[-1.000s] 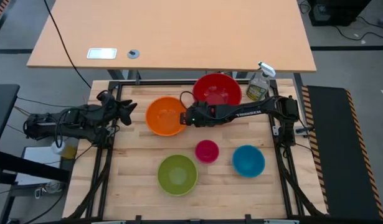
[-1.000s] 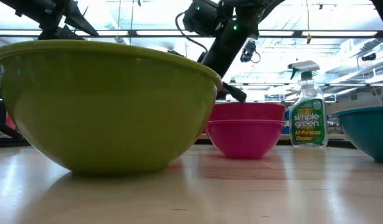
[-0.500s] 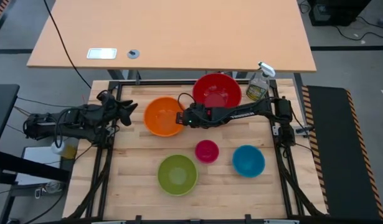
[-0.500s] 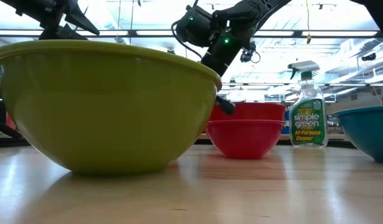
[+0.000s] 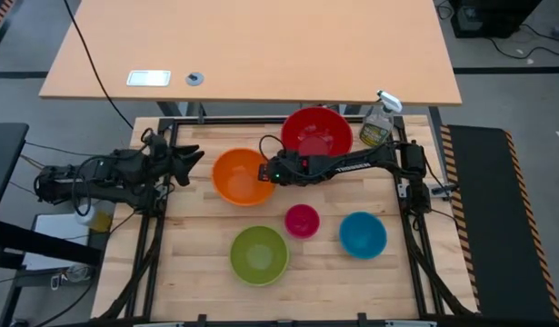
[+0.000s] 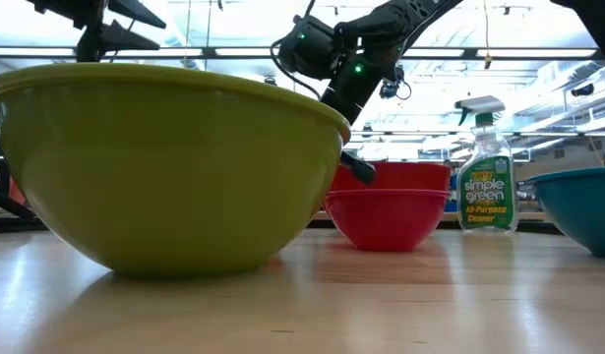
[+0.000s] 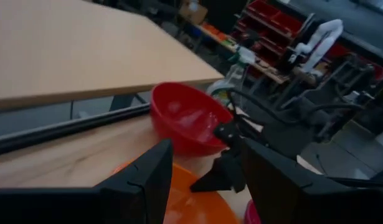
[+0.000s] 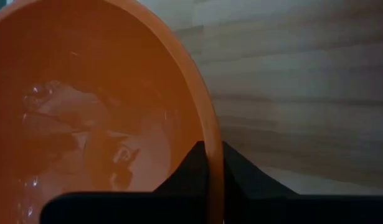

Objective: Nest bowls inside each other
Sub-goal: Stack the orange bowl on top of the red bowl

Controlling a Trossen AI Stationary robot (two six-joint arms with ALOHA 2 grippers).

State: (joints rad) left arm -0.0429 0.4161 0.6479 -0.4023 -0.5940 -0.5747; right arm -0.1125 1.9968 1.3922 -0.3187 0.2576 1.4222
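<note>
The orange bowl (image 5: 242, 175) is pinched at its rim by the right gripper (image 5: 266, 173), one finger inside and one outside, just beside the red bowl (image 5: 316, 133) at the back of the table (image 5: 197, 232). The left gripper (image 5: 190, 156) is held spread open near the orange bowl's other side, while the lime green bowl (image 5: 259, 253), pink bowl (image 5: 302, 221) and blue bowl (image 5: 363, 234) are left apart at the front.

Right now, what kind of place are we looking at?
Probably a robotics lab or workshop: two arms on a framed wooden table, a bare desk behind it, and storage shelving and industrial ceiling lights beyond.
</note>
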